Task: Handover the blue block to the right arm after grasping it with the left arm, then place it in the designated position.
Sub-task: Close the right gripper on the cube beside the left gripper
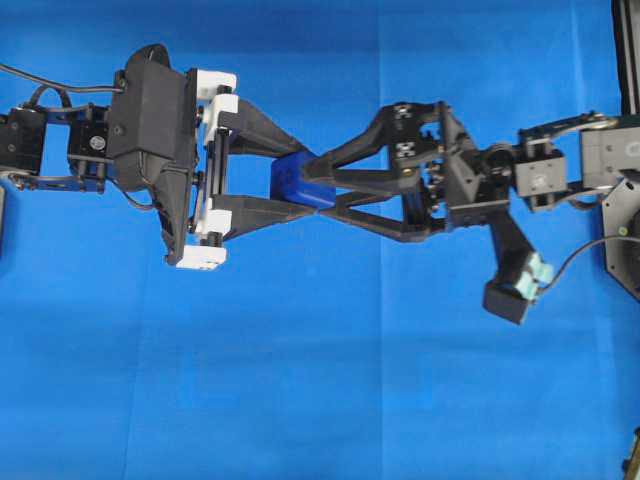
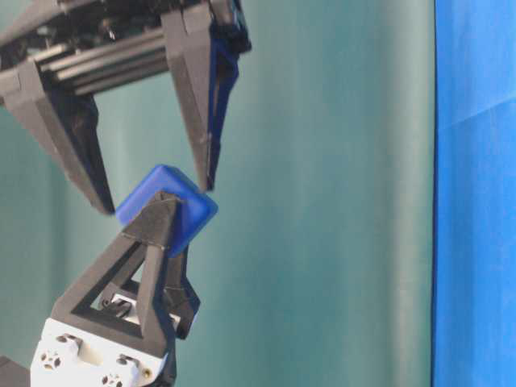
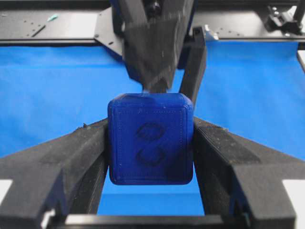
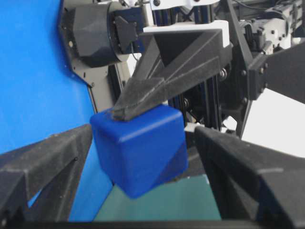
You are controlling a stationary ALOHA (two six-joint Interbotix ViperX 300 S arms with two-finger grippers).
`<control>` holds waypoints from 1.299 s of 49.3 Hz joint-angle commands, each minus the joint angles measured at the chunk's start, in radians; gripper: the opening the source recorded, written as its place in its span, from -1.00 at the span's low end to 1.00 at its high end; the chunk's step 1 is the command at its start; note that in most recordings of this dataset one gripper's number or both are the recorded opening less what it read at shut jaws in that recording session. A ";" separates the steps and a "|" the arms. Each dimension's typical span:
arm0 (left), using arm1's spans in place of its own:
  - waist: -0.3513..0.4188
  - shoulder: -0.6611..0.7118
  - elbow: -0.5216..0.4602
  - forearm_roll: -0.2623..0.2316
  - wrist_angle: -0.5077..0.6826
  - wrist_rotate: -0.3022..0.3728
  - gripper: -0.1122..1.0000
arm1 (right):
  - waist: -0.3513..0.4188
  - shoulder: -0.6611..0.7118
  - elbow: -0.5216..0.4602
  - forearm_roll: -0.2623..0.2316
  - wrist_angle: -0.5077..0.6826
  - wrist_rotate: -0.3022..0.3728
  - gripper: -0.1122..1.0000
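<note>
The two arms meet nose to nose above the middle of the blue cloth (image 1: 300, 380) that covers the surface, and the blue block (image 1: 297, 180) hangs in the air between them, clear of the cloth. That meeting place makes sense for a handover: each arm reaches about halfway, and the block is offered out at the fingertips, so the other pincer has faces left to take.

The left pincer (image 1: 290, 178), the one with white brackets, is closed on the block. From its own wrist camera the block (image 3: 150, 138) sits squarely between the two fingers (image 3: 71, 157), both touching its sides.

The right pincer (image 1: 322, 186) is turned crosswise to the left one, I judge so that it can take the two faces left free. Its fingers straddle the block with gaps: in its wrist view the block (image 4: 139, 147) stands apart from both dark fingers (image 4: 47, 162), and the table-level view shows the tips spread to either side of it (image 2: 167, 211). So it is open, not yet gripping.
</note>
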 commanded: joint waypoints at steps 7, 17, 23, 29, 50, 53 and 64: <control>-0.002 -0.025 -0.012 -0.002 -0.009 -0.002 0.03 | 0.000 0.025 -0.063 0.000 -0.006 0.002 0.91; -0.002 -0.028 -0.009 -0.002 -0.009 -0.002 0.03 | 0.000 0.025 -0.064 0.000 -0.005 0.002 0.91; 0.000 -0.028 -0.009 -0.002 -0.009 -0.002 0.03 | 0.000 0.023 -0.069 0.000 0.008 0.000 0.86; -0.002 -0.028 -0.009 -0.002 -0.009 -0.002 0.03 | 0.000 0.023 -0.072 0.000 0.031 0.002 0.47; -0.005 -0.026 -0.009 -0.002 -0.006 -0.003 0.03 | 0.000 0.023 -0.091 0.000 0.095 0.003 0.20; -0.005 -0.026 -0.011 -0.002 -0.005 -0.003 0.03 | 0.000 0.023 -0.091 0.000 0.098 0.003 0.20; -0.005 -0.023 -0.015 -0.002 -0.006 -0.005 0.03 | 0.000 0.023 -0.091 0.000 0.097 0.003 0.20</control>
